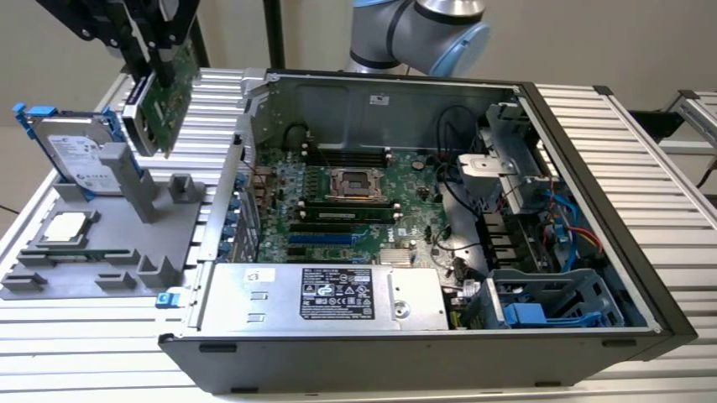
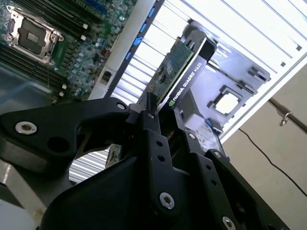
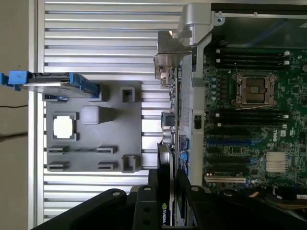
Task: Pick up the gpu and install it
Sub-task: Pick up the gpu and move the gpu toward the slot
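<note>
Clamping the gpu (image 1: 157,117), the pincer (image 1: 154,69) hangs over the slatted table (image 1: 627,168); beige wall (image 1: 616,42) behind.

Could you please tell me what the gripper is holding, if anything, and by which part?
The gpu, pinched across its two faces near its upper edge by the fingers of the gripper.

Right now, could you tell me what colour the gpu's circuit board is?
Green; the gpu shows it best in the exterior view.

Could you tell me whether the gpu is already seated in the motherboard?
No, the exterior view shows the gripper holding the gpu above the gray fixture, outside the case.
</note>
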Controlling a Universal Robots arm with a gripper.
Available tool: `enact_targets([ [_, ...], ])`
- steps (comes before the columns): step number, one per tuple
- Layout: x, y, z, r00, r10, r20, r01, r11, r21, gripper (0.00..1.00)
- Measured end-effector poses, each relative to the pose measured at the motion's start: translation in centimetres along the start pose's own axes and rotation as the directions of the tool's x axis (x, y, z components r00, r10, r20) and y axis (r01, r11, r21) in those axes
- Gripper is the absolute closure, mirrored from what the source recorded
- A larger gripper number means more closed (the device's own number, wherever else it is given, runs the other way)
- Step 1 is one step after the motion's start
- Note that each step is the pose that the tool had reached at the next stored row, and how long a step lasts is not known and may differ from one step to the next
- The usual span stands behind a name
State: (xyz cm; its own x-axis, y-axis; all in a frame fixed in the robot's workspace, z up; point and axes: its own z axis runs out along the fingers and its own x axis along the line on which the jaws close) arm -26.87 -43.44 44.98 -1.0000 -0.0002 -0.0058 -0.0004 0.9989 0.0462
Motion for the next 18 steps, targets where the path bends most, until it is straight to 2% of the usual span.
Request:
enact_targets([
  [18, -0.39, 0.00, 0.00, 1.0000, 0.000, -0.0001, 0.000, 1.0000, 0.0000, 1.00],
])
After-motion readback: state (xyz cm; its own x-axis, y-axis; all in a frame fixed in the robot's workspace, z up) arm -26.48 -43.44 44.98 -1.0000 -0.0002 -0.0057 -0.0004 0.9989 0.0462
